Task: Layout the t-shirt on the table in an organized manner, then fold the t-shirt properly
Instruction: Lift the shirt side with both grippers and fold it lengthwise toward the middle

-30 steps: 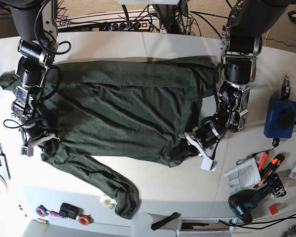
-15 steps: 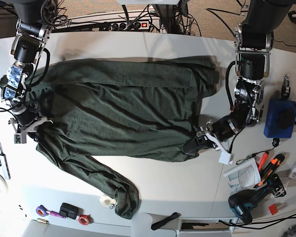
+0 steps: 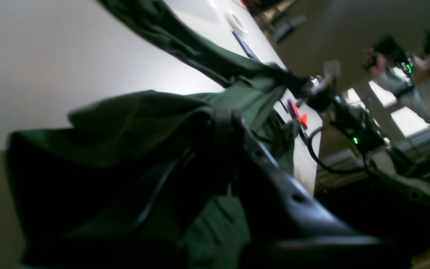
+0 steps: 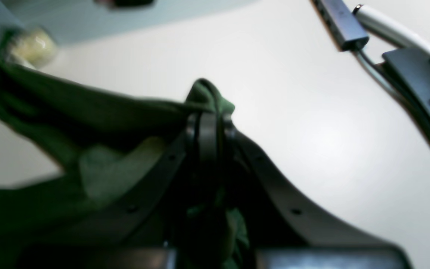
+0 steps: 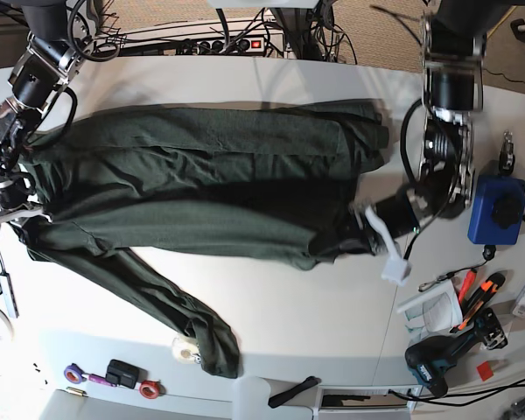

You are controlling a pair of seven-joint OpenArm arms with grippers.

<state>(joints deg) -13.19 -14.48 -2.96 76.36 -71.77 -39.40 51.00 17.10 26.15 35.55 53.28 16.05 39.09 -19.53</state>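
Stretching now: the large dark forest-green long-sleeved knit t-shirt (image 5: pixel 210 188) is drawn taut across the smooth white table (image 5: pixel 271 311). Over the last second both arms have swung outward, pulling the body flatter and wider. Left gripper (image 5: pixel 354 236) clamped tight on the hem corner; right gripper (image 5: pixel 17 214) likewise pinched shut on the opposite corner, cloth bunched between the jaws in both wrist views. One sleeve trails loose toward the near edge. Judgement: layout underway, not finished; sleeves need arranging before folding.
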